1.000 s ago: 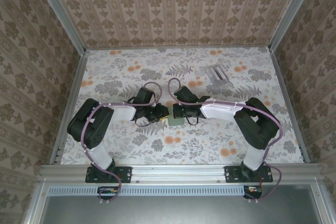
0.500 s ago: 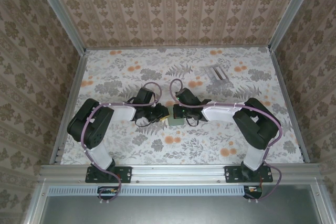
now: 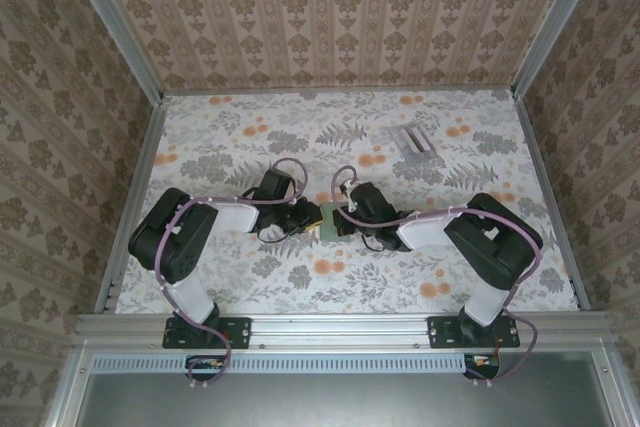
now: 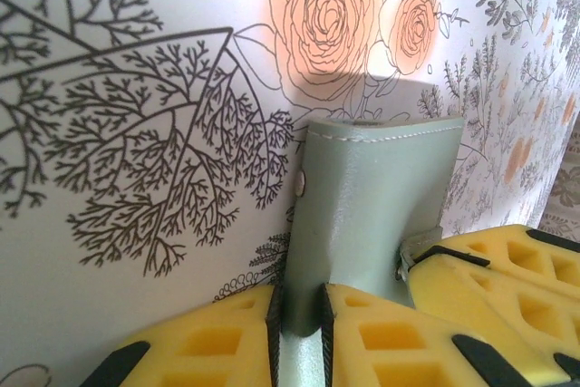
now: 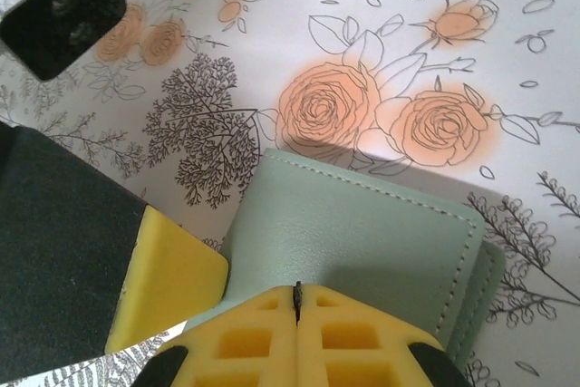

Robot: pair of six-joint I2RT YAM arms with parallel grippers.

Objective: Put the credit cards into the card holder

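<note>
The card holder (image 3: 327, 221), a pale green wallet with stitched edges, lies folded near the middle of the flowered table (image 3: 230, 147), its lower leaf peeking out.

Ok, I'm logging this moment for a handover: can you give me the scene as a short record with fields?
wallet: green, folded, mid-table, between both claws
left claw: shut on the wallet's edge
right claw: pads together over the wallet; whether it pinches anything is unclear
stand: clear, toward the back of the table, right of centre, apart from both arms
table: floral cover
</note>
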